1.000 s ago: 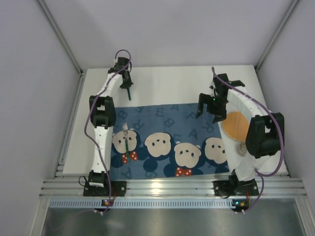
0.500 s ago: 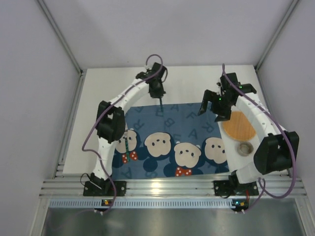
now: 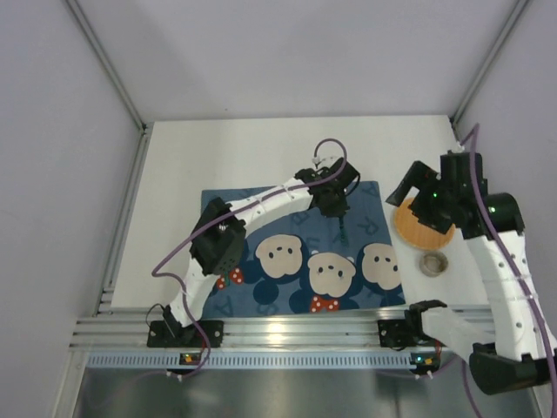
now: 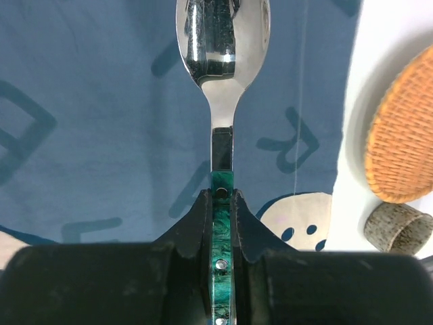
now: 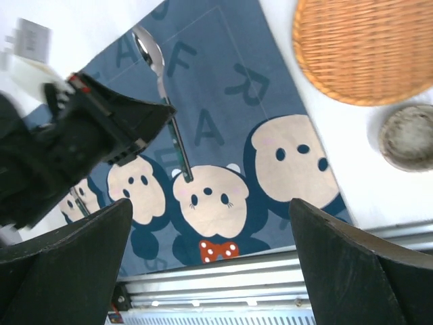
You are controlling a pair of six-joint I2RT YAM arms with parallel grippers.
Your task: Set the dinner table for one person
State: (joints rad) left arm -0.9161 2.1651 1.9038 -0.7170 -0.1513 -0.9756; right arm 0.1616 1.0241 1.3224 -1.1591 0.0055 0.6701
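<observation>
My left gripper point(image 4: 222, 203) is shut on the green handle of a spoon point(image 4: 222, 40), whose steel bowl points away over the blue placemat point(image 4: 101, 135). From above, the left gripper point(image 3: 335, 196) hangs over the placemat's right back part, and the spoon point(image 3: 344, 228) slants down towards the mat. My right gripper point(image 3: 418, 205) stands open over the woven orange mat point(image 3: 426, 228) at the right, holding nothing. In the right wrist view, its fingers point(image 5: 67, 271) frame the placemat point(image 5: 223, 101), with the spoon point(image 5: 169, 115) to the left. The white dinner table point(image 3: 261, 148) carries it all.
A small round cup point(image 3: 433, 262) sits on the table just in front of the woven mat, at the placemat's right edge. The ribbed aluminium rail point(image 3: 287, 326) runs along the near edge. Grey walls close in the sides and back.
My left arm has swung from the back left of the table across to the placemat's right part, carrying the spoon. My right arm has drawn back to the right, over the woven mat.
</observation>
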